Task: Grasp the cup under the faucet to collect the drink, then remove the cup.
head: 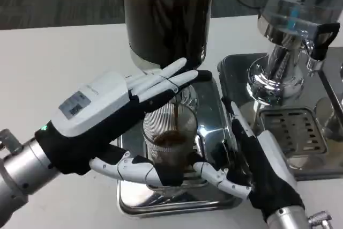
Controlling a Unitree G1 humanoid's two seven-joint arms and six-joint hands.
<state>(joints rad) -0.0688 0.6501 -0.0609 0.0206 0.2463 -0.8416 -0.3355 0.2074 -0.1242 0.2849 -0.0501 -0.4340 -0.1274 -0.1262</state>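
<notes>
Cup (170,146) (filling) between robot hands

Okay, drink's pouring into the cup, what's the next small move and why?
Probably hold steady a moment: a dark stream is falling into the ribbed cup, only partly full. The left hand reaches to the tap, the right hand is open beside the cup.

— What does the left hand (115,127) look like?
— White shell on the back with a grey panel, black palm, white-and-black fingers, a small green light near the wrist, silver forearm (19,172).
— And the right hand (252,159)?
— Mostly black, white fingers, silver wrist.
</notes>
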